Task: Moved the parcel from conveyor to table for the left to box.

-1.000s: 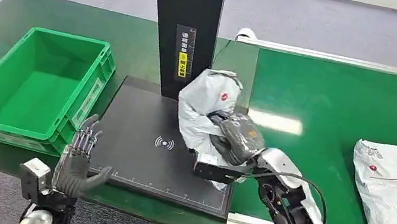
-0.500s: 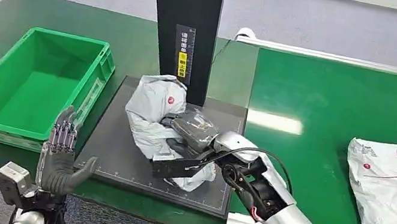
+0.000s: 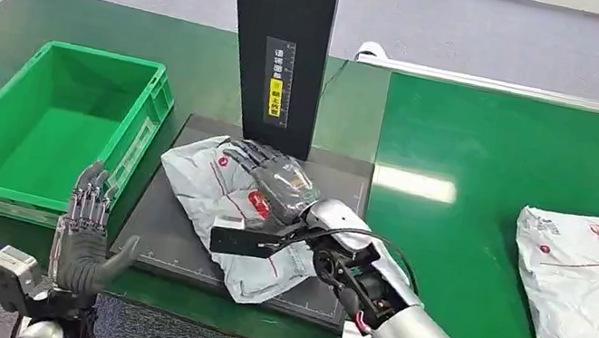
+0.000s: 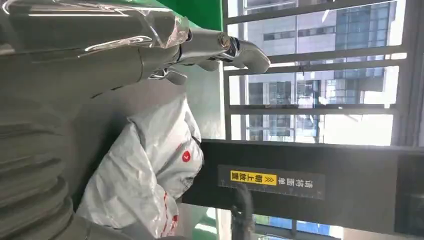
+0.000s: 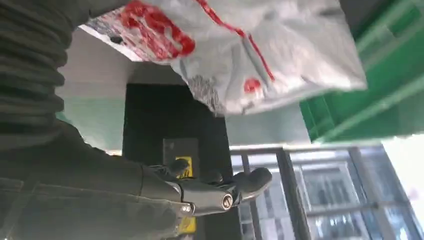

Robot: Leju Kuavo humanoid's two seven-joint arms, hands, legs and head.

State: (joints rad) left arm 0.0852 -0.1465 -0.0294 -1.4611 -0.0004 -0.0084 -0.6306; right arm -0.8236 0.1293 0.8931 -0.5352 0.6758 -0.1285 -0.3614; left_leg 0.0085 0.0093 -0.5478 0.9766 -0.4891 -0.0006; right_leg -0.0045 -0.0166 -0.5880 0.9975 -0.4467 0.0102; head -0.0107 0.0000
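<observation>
Since half a second ago the grey parcel (image 3: 226,203) has gone from a bunched, lifted heap to lying flat and spread on the black scan pad (image 3: 165,238), shifted toward 9 o'clock, nearer the green crate (image 3: 46,127). The right hand (image 3: 271,178) now lies flat on top of the parcel, fingers stretched out toward 11 o'clock, resting on it rather than gripping. The left hand (image 3: 89,226) has barely moved: raised at 7 o'clock off the table edge, fingers wide apart, holding nothing.

The left wrist view adds the parcel's (image 4: 145,185) crumpled side with a red dot logo, lying against the black scanner post (image 4: 310,185) with its yellow label. The right wrist view shows the parcel's (image 5: 240,50) red printing close up.

A second parcel (image 3: 597,292) sits on the green conveyor (image 3: 482,154) at 3 o'clock.
</observation>
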